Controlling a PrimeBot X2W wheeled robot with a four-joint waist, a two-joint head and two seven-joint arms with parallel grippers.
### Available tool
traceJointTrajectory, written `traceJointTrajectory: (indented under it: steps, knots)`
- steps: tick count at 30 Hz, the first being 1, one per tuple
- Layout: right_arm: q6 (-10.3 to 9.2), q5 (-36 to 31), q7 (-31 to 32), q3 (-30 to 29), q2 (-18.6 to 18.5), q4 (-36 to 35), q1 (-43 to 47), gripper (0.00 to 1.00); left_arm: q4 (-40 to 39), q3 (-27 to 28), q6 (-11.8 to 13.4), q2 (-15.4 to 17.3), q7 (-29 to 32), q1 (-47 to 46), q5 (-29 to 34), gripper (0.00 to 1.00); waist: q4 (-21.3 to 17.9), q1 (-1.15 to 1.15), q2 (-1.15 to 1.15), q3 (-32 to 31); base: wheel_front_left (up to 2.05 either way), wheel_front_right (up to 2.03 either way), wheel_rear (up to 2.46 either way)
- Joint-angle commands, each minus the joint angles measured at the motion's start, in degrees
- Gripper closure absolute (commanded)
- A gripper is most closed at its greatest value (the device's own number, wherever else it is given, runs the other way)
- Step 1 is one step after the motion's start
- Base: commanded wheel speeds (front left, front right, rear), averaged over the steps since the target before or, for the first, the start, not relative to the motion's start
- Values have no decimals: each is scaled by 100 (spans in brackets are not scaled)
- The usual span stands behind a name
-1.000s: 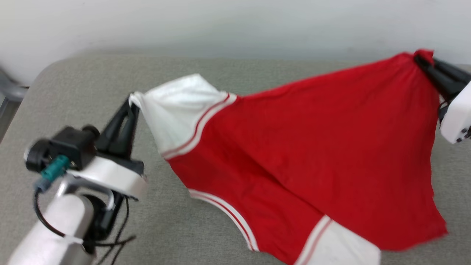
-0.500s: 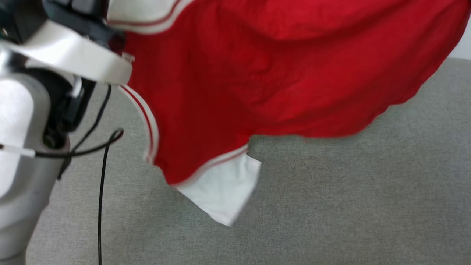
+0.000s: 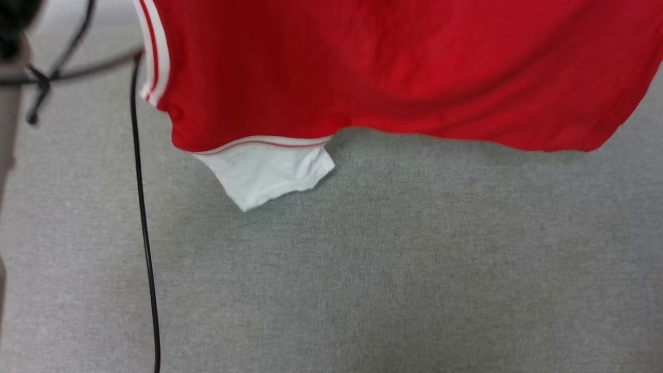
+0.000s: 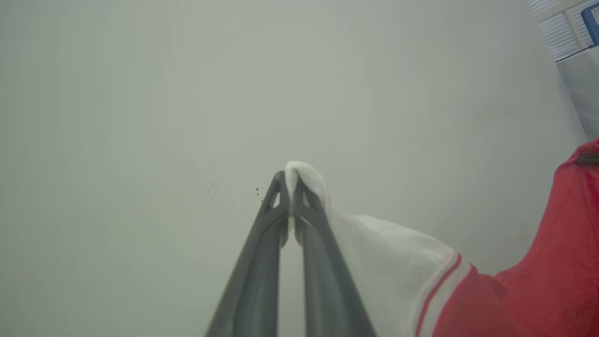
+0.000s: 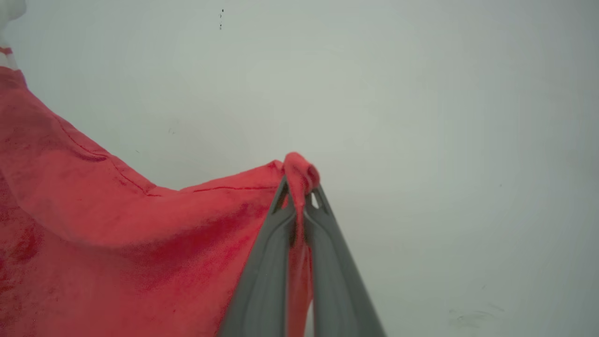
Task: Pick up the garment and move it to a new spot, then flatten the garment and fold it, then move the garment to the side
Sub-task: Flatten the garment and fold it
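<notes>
Cable: we see a thin black cable (image 3: pixel 145 233) running down the left side of the head view, in front of the grey cloth-topped desk (image 3: pixel 388 269), with a tied bundle of wires (image 3: pixel 39 83) near the top left corner.
Left tool: in its own wrist view the left tool (image 4: pixel 286 180) has both dark fingers pressed together on the bunched tip of a white sleeve (image 4: pixel 383 252). A nub of white cloth sticks out past the fingertips.
Held sleeve: from that grip it widens toward the lower right of the view, and red-and-white striped trim joins it to the red body of the shirt (image 4: pixel 538 281).
Shirt: in the head view we see it hanging in the air, stretched wide across the top of the picture, with its lower edge above the desk. Striped trim runs down its left edge.
Hanging sleeve: a second white sleeve, the hanging sleeve (image 3: pixel 267 173), droops below the red cloth left of centre. We cannot tell whether its tip touches the desk.
Right tool: in its wrist view the right tool (image 5: pixel 299 187) is clamped on a bunched red corner of the shirt, and a red fold pokes out beyond the fingertips. From there the cloth spreads away to the left, showing a stitched hem.
Wall: behind both tools we see a plain pale wall (image 4: pixel 140 93) with a few dark specks.
</notes>
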Motion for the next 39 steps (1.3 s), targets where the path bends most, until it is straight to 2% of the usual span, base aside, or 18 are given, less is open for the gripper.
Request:
traceJointTrajectory:
  steps: [1, 11, 17, 22, 28, 39]
  knots:
    - [-6, -75, -4, -19, 42, 108, -282, 100, 139, 22, -69, -3, 0, -277, 6, 100, -25, 0, 0, 389, 0, 0, 0]
    - [-7, -598, -316, 317, 314, 1244, -2200, 100, 1581, -77, -388, -191, -120, -2312, 172, 100, -91, 0, 0, 1279, 0, 0, 0]
    - [-6, -968, -740, 664, 470, 2062, -3337, 100, 2484, -221, -482, -341, -371, -3452, 312, 100, -105, 0, 0, 1494, 0, 0, 0]
    - [-6, -1109, -1123, 938, 636, 2816, -4003, 100, 3133, -414, -533, -475, -582, -3986, 308, 100, -96, 0, 0, 1540, 0, 0, 0]
    - [-6, -981, -1486, 1317, 763, 3564, -4244, 100, 3755, -626, -560, -480, -833, -3957, 145, 100, -100, 0, 0, 1663, 0, 0, 0]
    - [-6, -330, -2170, 1983, 924, 4392, -3421, 100, 4239, -901, -570, -466, -1365, -2752, -393, 100, -131, 0, 0, 1686, 0, 0, 0]
